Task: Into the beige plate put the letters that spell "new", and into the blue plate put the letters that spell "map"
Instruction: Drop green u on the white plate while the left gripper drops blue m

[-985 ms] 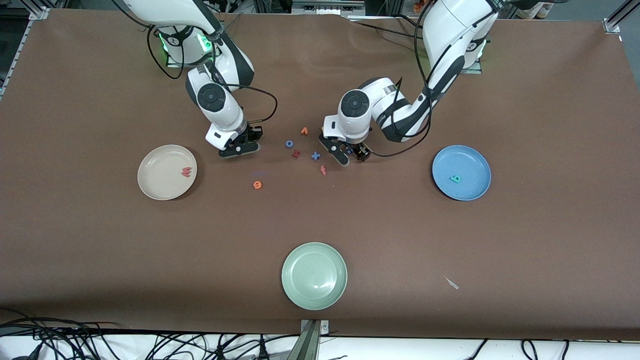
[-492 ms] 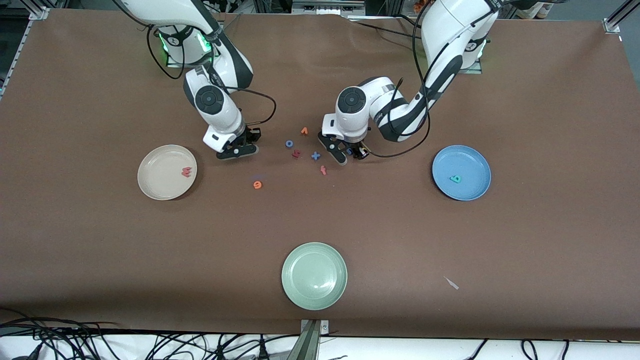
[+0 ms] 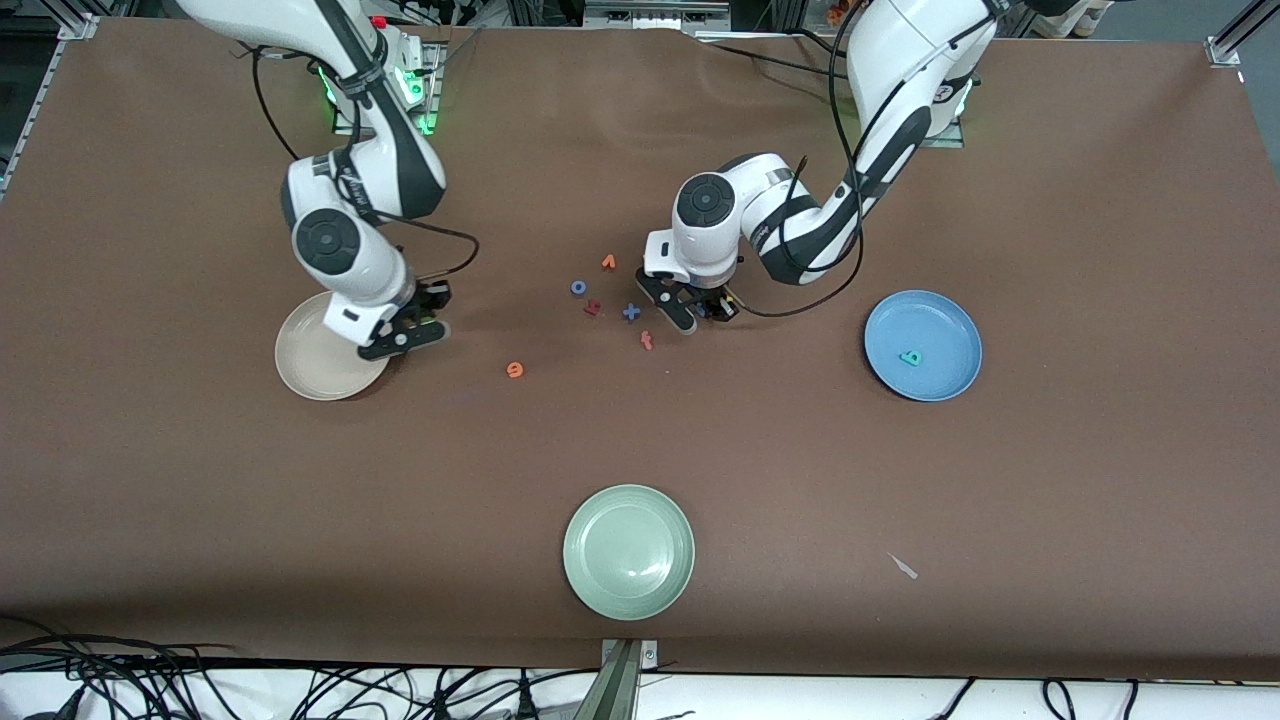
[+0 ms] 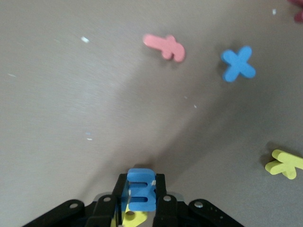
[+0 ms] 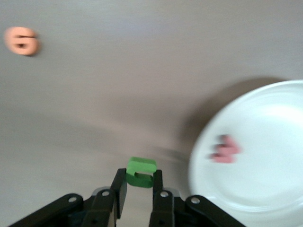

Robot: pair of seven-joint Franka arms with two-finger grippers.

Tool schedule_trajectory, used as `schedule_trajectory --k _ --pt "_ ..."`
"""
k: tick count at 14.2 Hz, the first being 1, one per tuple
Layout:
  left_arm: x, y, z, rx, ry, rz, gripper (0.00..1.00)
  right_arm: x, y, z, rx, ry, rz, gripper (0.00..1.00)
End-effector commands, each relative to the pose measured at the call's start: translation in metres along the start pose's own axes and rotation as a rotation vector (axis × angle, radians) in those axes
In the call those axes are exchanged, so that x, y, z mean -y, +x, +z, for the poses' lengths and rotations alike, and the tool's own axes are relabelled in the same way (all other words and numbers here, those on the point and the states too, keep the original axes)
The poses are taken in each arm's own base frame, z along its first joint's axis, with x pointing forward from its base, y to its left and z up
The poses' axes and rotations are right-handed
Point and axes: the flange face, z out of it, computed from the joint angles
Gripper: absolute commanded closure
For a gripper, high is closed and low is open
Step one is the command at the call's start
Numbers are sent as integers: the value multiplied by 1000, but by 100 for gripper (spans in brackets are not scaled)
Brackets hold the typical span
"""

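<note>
My right gripper (image 3: 405,335) is shut on the green n (image 5: 141,171) and hangs at the rim of the beige plate (image 3: 305,365). The pinkish-red w (image 5: 226,149) lies in that plate (image 5: 265,123). The orange e (image 3: 515,370) lies on the table between that plate and the letter cluster. Low over the cluster's edge toward the blue plate (image 3: 945,375), my left gripper (image 3: 700,312) is shut on the light blue m (image 4: 141,191). A yellow piece (image 4: 135,218) shows under its fingers, its shape hidden. The teal letter (image 3: 910,358) lies in the blue plate.
Loose letters lie mid-table: an orange v (image 3: 608,262), a blue o (image 3: 578,287), a dark red h (image 3: 592,308), a blue x (image 3: 631,312) and a pink letter (image 3: 647,340). A yellow k (image 4: 285,163) lies near the left gripper. A pale green plate (image 3: 628,552) sits nearest the camera.
My right arm has carried the green n from mid-table to the beige plate's rim. My left gripper has closed on the light blue m.
</note>
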Motion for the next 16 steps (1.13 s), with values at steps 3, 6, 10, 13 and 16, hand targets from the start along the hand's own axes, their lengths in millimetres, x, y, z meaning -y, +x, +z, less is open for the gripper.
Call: schedule_trajectory --k 3,6,10,13,16 --pt "25 -9 -66 79 29 -87 100 -47 2 4 20 -55 -88 80" --pt "80 -26 -88 121 52 -173 100 -82 5 17 26 -63 -103 79" --pt "156 -56 -113 134 82 -297 98 -85 10 10 13 -49 -65 0" --pt "210 -90 -104 177 59 -293 98 -62 31 -16 -20 -45 -13 0" --pt "243 -123 -80 219 32 -343 98 -24 55 -25 -38 -35 31 0"
